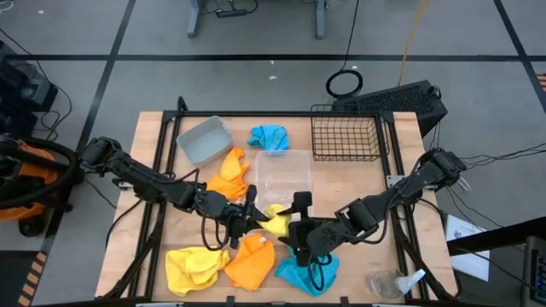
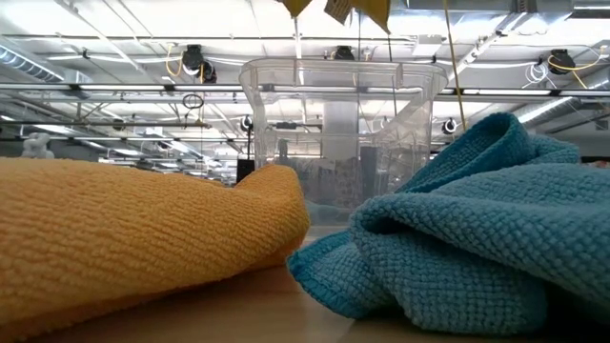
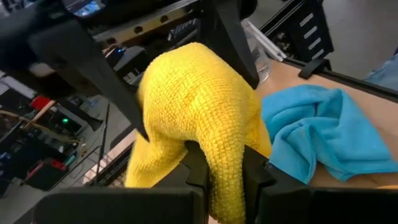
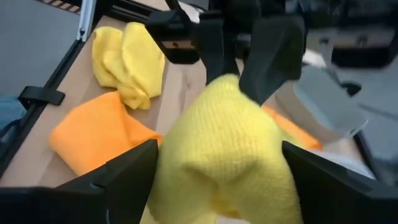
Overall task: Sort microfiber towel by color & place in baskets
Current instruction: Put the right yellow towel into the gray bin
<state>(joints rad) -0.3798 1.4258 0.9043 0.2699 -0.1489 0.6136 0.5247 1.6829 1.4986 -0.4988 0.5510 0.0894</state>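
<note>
Left fingers (image 3: 221,171) pinched shut on yellow towel (image 3: 199,118), held above the bench (image 1: 358,183) just short of the clear tub (image 1: 283,175). Right fingers (image 4: 214,180) spread wide apart to either side of the same towel, gripping nothing, facing the left ones tip to tip. Below the right fingers, a blue towel (image 1: 307,273); beside the left ones, an orange (image 1: 252,260). Farther off: another yellow (image 1: 196,266), orange (image 1: 230,176), blue (image 1: 269,136), grey bin (image 1: 203,139), wire basket (image 1: 345,136).
</note>
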